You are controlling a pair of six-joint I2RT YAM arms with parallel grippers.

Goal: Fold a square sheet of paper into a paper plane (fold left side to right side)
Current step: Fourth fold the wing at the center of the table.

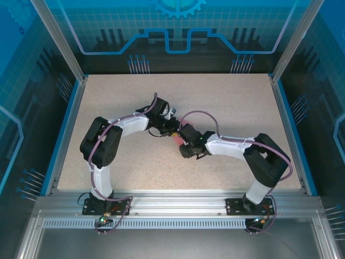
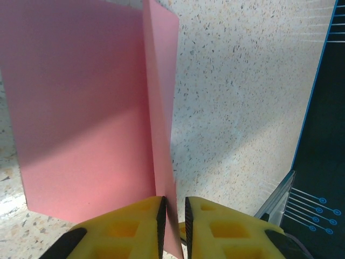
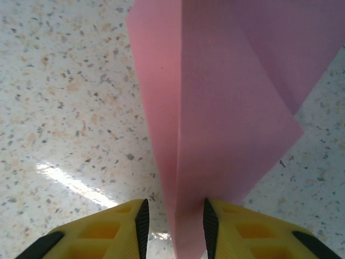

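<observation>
Left gripper (image 2: 173,215) nips the square sheet of paper (image 2: 81,108) upright (probably steadying the fold); right gripper (image 3: 175,226) straddles it, jaws parted.

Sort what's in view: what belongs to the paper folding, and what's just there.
Belongs to the job:
pink paper, partly folded
left gripper, at the paper
right gripper, at the paper

Just there:
speckled table
blue edge strip
metal rail
</observation>
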